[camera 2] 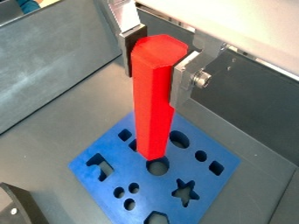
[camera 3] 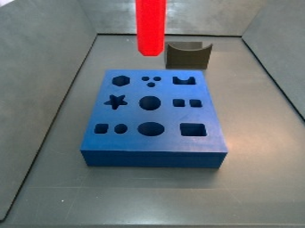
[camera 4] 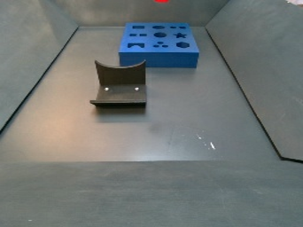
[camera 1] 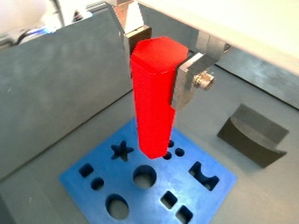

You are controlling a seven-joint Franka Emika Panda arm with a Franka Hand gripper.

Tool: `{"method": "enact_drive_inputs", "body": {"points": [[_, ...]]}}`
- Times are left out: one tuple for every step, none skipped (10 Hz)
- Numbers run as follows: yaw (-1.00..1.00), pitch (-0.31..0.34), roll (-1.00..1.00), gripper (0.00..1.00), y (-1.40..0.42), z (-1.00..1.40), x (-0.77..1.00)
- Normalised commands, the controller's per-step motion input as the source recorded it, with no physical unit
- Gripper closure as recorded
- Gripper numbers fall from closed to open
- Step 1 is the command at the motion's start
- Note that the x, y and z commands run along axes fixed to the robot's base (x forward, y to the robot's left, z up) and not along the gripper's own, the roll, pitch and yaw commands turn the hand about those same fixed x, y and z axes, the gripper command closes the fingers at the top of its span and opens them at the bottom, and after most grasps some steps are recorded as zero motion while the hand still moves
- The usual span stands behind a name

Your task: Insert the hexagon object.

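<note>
Jaws [camera 1: 162, 70] clamping upright hexagon object [camera 1: 155, 101], above blue block [camera 3: 152, 120]

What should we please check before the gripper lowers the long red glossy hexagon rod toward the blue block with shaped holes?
1. Grasp: gripper clamps the long red glossy hexagon rod near its top: ok.
2. Rod upright: ok.
3. Rod clear above the blue block with shaped holes, not yet inserted: ok.
4. Rod tip over the hexagon hole: not yet.
5. Dark grey curved block away from the holes: ok.
</note>
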Motion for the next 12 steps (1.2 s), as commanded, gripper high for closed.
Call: {"method": "enact_drive_inputs", "body": {"points": [[-0.80, 0.000, 0.00, 1.00, 0.17, -0.31, -0.31], [-0.72, 0.000, 0.00, 1.00, 0.25, -0.32, -0.33], [-0.64, 0.000, 0.00, 1.00, 0.33, -0.33, -0.37], [-0.56, 0.000, -0.01, 1.00, 0.39, -0.41, -0.39], [-0.45, -0.016, -0.19, 1.00, 0.35, -0.46, -0.35], [-0.35, -0.100, -0.35, 1.00, 0.33, -0.47, -0.33], [-0.32, -0.124, -0.40, 1.00, 0.31, -0.38, -0.33], [-0.34, -0.153, -0.41, 1.00, 0.26, -0.32, -0.30], [-0.40, -0.153, -0.40, 1.00, 0.17, -0.32, -0.38], [-0.51, -0.100, -0.15, 1.00, 0.22, -0.22, -0.45], [-0.63, -0.026, 0.00, 1.00, 0.29, -0.17, -0.34], [-0.66, 0.000, 0.00, 1.00, 0.31, -0.23, -0.15]]}}
